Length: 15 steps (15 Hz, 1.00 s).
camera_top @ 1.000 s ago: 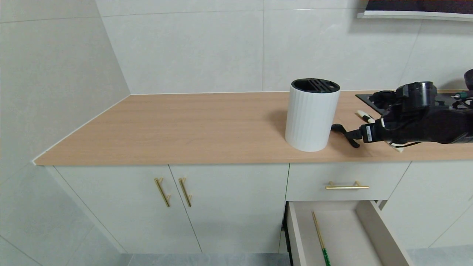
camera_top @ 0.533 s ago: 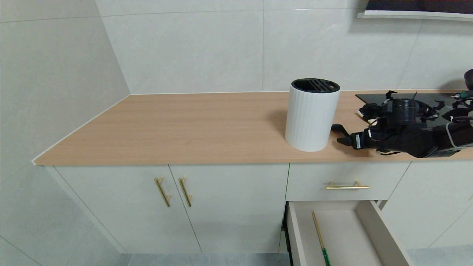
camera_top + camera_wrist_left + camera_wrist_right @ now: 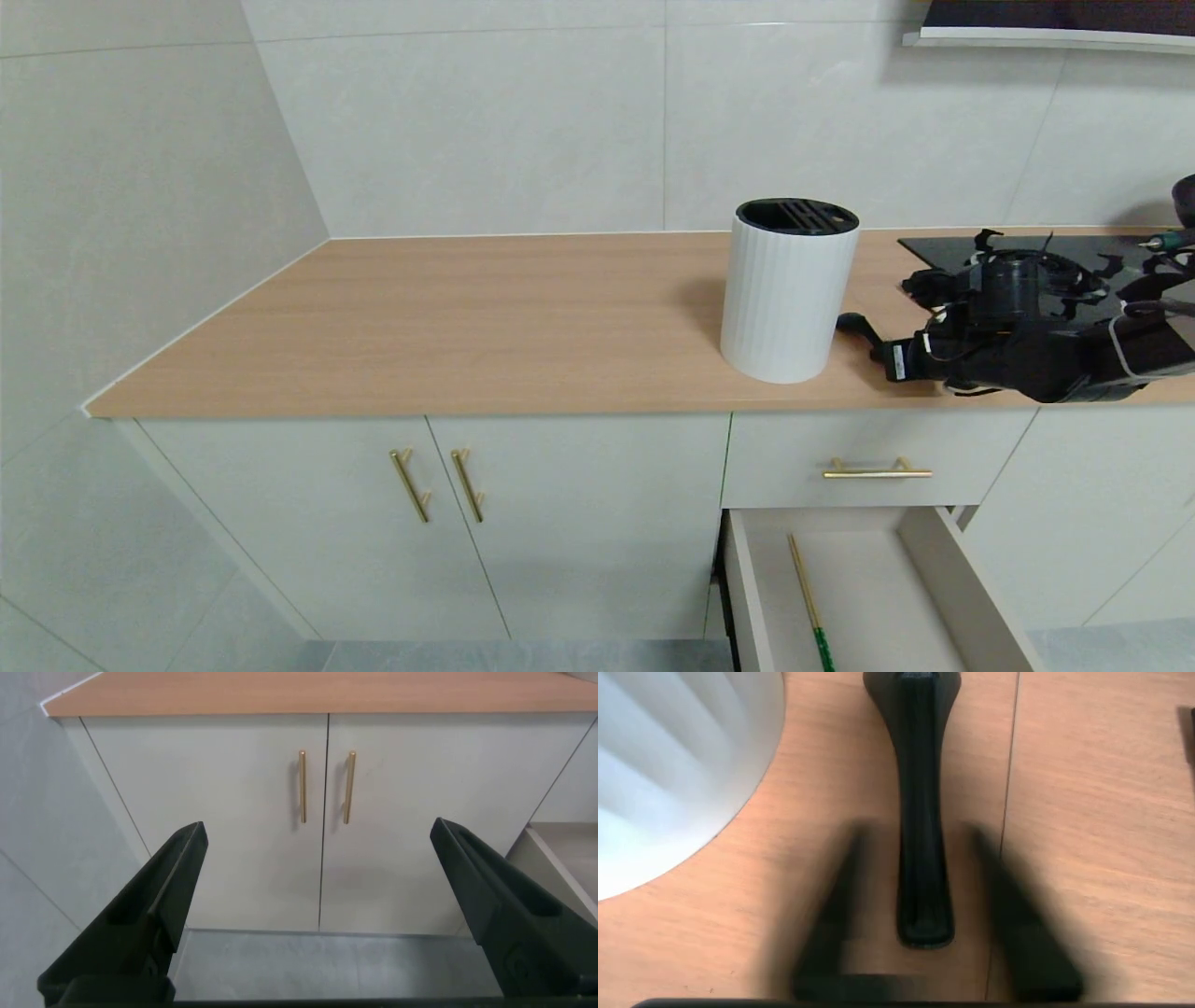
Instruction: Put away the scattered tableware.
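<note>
Running from the wall corner on the left to the black cooktop [image 3: 934, 248] on the right, the desk [image 3: 467, 317] has a broad stretch of wood between its left edge and the white holder [image 3: 787, 299]. Under its front edge the cabinet doors [image 3: 322, 859] are closed. Further right the drawer [image 3: 752, 597] stands pulled out, with one chopstick [image 3: 808, 602] near its left wall. The left gripper [image 3: 318, 840] is low before these doors, jaws spread wide. The right gripper [image 3: 882, 355] is close over the desk beside the holder. Its jaws are spread on both sides of the black utensil [image 3: 920, 812], which lies flat on the desk; whether they touch it, I cannot tell. A white label [image 3: 896, 360] on this gripper is too small to read.
</note>
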{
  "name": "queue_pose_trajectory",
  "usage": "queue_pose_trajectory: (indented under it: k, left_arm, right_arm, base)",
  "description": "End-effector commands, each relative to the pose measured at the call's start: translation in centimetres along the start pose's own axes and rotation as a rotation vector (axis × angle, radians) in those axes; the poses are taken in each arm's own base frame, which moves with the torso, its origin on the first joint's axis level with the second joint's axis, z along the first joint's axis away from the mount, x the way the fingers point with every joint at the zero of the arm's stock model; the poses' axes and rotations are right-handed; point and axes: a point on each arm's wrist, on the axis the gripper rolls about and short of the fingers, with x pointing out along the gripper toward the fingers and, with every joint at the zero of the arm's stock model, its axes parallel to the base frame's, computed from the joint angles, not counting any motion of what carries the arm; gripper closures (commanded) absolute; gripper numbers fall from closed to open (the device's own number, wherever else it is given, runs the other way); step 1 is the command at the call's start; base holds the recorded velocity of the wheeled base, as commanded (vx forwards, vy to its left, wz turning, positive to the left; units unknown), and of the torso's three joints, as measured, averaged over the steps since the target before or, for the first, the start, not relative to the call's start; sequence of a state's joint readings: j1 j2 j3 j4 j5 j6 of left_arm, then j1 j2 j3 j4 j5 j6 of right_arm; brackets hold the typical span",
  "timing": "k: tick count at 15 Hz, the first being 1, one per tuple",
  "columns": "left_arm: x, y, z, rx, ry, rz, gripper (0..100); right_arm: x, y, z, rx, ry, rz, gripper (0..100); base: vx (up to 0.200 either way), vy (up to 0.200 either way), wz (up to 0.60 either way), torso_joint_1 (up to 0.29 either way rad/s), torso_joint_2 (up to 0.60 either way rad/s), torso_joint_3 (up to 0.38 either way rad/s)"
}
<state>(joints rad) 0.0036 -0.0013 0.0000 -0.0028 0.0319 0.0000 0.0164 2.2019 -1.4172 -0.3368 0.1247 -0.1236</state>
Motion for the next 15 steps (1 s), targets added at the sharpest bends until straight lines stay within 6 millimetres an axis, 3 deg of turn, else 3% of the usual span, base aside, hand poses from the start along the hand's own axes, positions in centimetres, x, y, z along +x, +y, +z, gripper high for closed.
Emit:
queue_pose_trajectory:
  k: [1,3,5,6,8,9,12,15]
  left_arm:
    - [0.0,0.0,0.0,0.000,0.001,0.000,0]
    - [0.0,0.0,0.0,0.000,0.001,0.001,0]
    - [0.0,0.0,0.0,0.000,0.001,0.001,0]
    - [0.0,0.0,0.0,0.000,0.001,0.001,0]
    - [0.0,0.0,0.0,0.000,0.001,0.001,0]
    - [0.0,0.0,0.0,0.000,0.001,0.001,0]
    - [0.0,0.0,0.0,0.000,0.001,0.001,0]
    - [0.0,0.0,0.0,0.000,0.001,0.001,0]
  right_arm:
    - [0.3,0.2,-0.4,0.000,0.013,0.006,100]
    - [-0.1,0.1,0.1,0.001,-0.001,0.000,100]
    - [-1.7,0.0,1.6,0.054,-0.042,-0.009,100]
    - [-3.9,0.1,2.9,0.126,-0.072,-0.015,100]
    - [-8.3,0.1,3.2,0.158,-0.085,-0.025,100]
    - [-9.3,0.1,3.1,0.161,-0.083,-0.028,100]
    - [-16.7,1.4,0.5,0.160,-0.058,-0.024,100]
    - [-21.2,2.2,-2.2,0.060,-0.046,-0.030,100]
  base:
    - [0.000,0.000,0.00,0.000,0.00,0.000]
    - [0.000,0.000,0.00,0.000,0.00,0.000]
    - [0.000,0.000,0.00,0.000,0.00,0.000]
    - [0.000,0.000,0.00,0.000,0.00,0.000]
    - [0.000,0.000,0.00,0.000,0.00,0.000]
    - [0.000,0.000,0.00,0.000,0.00,0.000]
    - [0.000,0.000,0.00,0.000,0.00,0.000]
    - [0.000,0.000,0.00,0.000,0.00,0.000]
